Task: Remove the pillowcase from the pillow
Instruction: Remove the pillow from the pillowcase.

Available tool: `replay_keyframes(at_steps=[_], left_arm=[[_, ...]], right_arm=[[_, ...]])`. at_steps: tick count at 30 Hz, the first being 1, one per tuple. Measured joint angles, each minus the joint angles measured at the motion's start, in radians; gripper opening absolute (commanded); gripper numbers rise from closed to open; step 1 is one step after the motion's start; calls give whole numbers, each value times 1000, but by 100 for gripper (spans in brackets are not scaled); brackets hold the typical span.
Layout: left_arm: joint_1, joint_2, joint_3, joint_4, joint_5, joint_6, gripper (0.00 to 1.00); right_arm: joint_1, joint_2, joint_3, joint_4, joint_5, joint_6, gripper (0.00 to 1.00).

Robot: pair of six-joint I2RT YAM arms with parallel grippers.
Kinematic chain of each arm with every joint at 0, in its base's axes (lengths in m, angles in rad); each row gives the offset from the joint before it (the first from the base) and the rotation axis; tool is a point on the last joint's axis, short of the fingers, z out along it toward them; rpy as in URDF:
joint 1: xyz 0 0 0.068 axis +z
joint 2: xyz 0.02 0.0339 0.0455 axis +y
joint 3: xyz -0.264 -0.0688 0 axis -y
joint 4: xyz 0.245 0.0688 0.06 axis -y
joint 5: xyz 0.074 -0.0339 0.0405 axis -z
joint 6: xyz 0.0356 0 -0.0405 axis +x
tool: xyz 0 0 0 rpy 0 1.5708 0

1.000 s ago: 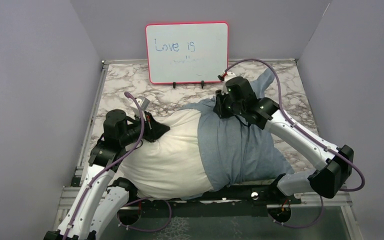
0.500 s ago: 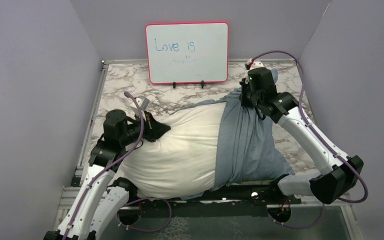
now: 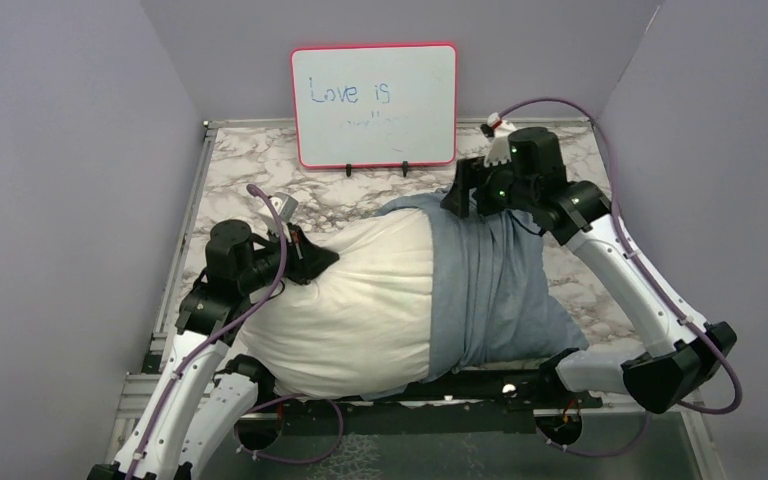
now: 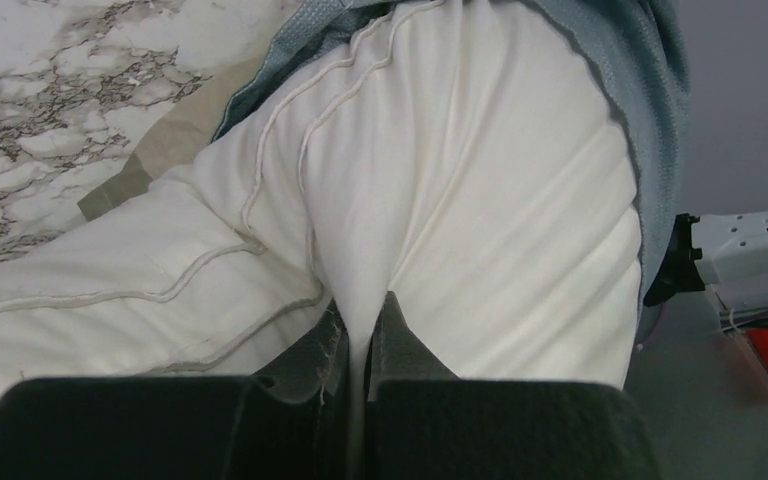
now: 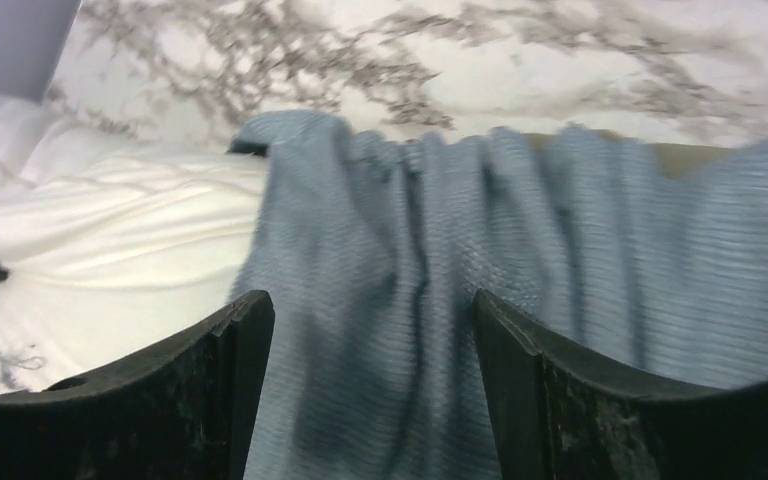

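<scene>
The white pillow [image 3: 360, 300] lies across the table, its right part still inside the blue-grey pillowcase [image 3: 500, 290]. My left gripper [image 3: 325, 258] is shut on a pinch of the pillow's fabric at its left end. The left wrist view shows that white fold squeezed between the fingers [image 4: 367, 315], with the pillow [image 4: 480, 180] and the pillowcase's rim [image 4: 650, 90] beyond. My right gripper [image 3: 460, 195] hovers over the pillowcase's far edge. In the right wrist view it stands open [image 5: 370, 310] above bunched pillowcase cloth [image 5: 410, 230], holding nothing, with bare pillow [image 5: 110, 240] to the left.
A red-framed whiteboard [image 3: 374, 105] stands at the back of the marble table [image 3: 250, 170]. Lilac walls close in on both sides. A tan strip of the pillowcase's other face [image 4: 160, 150] shows under the pillow.
My right gripper dragged the pillowcase's edge to the right, baring more pillow, then let go and opened. The left gripper has held its pinch without moving.
</scene>
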Motion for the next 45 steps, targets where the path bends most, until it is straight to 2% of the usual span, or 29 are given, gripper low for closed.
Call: replay_keyframes(at_steps=[4, 8, 12, 14, 17, 20, 25, 29, 33, 38, 45], left_arm=[[0, 9, 9, -8, -2, 3, 0], [0, 10, 10, -15, -11, 8, 0], [2, 10, 10, -18, -24, 8, 0], [2, 9, 10, -18, -25, 7, 0], [1, 9, 10, -18, -26, 8, 0], [1, 14, 10, -13, -28, 8, 0], [-1, 27, 10, -6, -37, 6, 0], [-1, 59, 16, -7, -60, 2, 0], [-1, 171, 69, -26, -128, 0, 0], [0, 388, 214, -71, -225, 32, 0], [1, 724, 562, -193, -298, 125, 0]], right_arm=[[140, 61, 11, -11, 15, -5, 77], [246, 166, 19, -12, 111, -8, 57], [256, 193, 10, -4, 264, 26, 34], [263, 176, -7, 1, 364, 48, 29], [236, 137, -43, 10, 445, 51, 28], [134, 90, -76, 18, 449, 45, 34], [78, 74, -64, -17, 371, 21, 64], [51, 34, -41, -37, 216, 9, 79], [37, -99, -40, -52, 72, 15, 82], [36, -284, -63, -59, 19, 47, 82], [36, -436, -264, -131, -11, 151, 83]])
